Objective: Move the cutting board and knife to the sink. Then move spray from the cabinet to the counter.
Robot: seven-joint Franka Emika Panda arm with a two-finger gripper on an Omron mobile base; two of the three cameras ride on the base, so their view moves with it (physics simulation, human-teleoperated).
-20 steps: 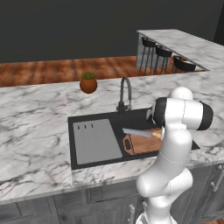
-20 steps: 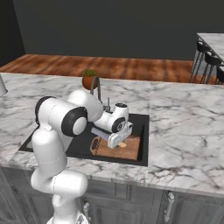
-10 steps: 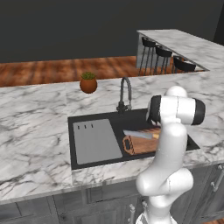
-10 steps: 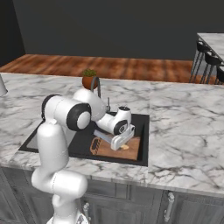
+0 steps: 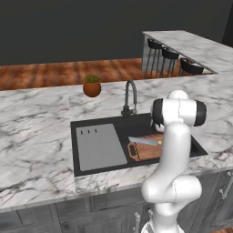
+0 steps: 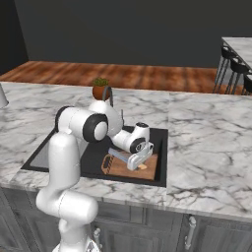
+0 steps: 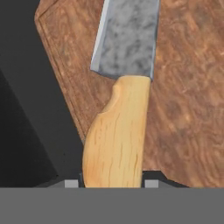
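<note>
The claw [image 6: 139,164] hangs low inside the sink [image 6: 160,147], its two tips set on either side of the pale wooden handle of one knife [image 7: 120,113]; they stand part-way open and seem to pinch that handle, though true contact cannot be told. The knife's grey blade runs straight away from the claw, over the board [image 7: 183,100].

One board, reddish-brown, lies flat directly beneath the claw on the sink floor. In the hand view its edge slants just to one side of the handle, and past that edge is dark basin floor. In the left base view the board's [image 5: 148,149] looped grip points away from the arm, and the blade [image 5: 144,141] lies across the board's upper edge.

Beyond the board, still inside the dark rim, lies one flat grey panel [image 5: 99,145] with open basin floor around it. The sink's far wall stands close behind the claw, and one dark faucet [image 5: 130,96] rises there. The marble tabletop [image 5: 36,136] spreads widely around the rim. Farthest from the claw, one small potted plant [image 5: 92,86] sits behind the faucet, well apart from the sink. Three stools [image 5: 170,57] stand by a far tabletop.
</note>
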